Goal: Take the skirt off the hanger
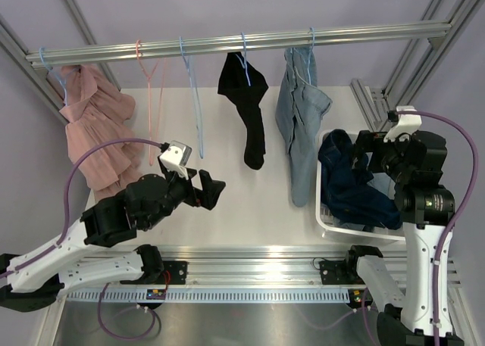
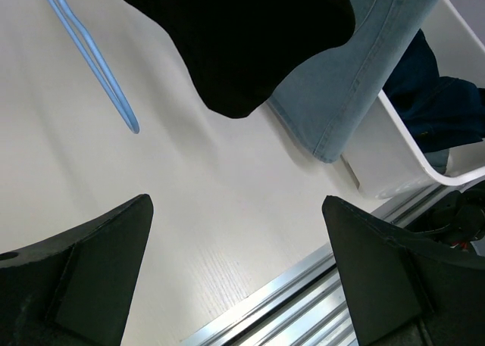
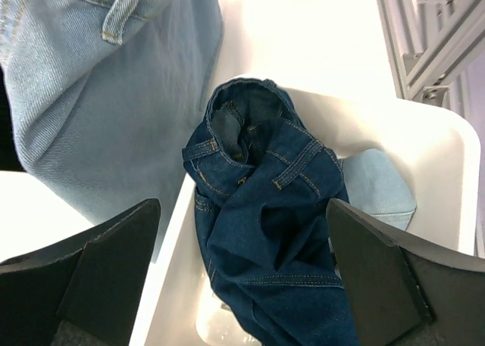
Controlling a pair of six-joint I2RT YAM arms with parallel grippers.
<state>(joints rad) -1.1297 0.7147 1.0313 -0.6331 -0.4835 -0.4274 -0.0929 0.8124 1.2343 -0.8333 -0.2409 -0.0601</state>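
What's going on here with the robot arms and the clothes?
Neither arm holds anything. The left gripper is open over the table near the hanging black garment. The right gripper is open above the white basket, where dark denim lies. Light denim hangs from the rail nearby.

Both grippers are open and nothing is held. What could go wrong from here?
The black garment and the light denim garment hang close together, so the open left gripper might pinch the wrong one, or both. The empty blue hanger hangs near that arm, and a careless swing could knock it off the rail.
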